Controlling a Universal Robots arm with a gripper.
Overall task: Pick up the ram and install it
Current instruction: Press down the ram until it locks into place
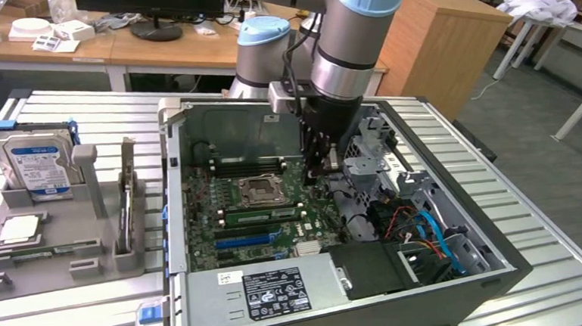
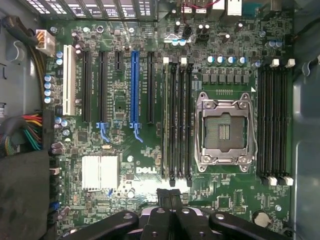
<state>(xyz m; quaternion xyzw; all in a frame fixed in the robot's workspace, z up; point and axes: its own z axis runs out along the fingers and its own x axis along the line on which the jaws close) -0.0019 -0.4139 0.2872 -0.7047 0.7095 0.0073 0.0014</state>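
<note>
Gripper [image 2: 170, 195], pressed together and holding nothing, is hanging over the motherboard [image 2: 125, 145]. Ram [image 1: 260, 215] is apparently sitting slotted beside the socket [image 1: 255, 189]. Judging: seating is calling for even downward pressure at both ends.

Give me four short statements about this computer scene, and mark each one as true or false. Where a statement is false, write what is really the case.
1. The hard drive lies flat inside the computer case. False: it stands upright in the grey holder outside the case, on the exterior view's left.
2. The processor socket on the motherboard is empty. True.
3. The gripper hangs over the grey holder. False: it is down inside the open case, above the motherboard.
4. One long expansion slot on the motherboard is blue. True.
</note>
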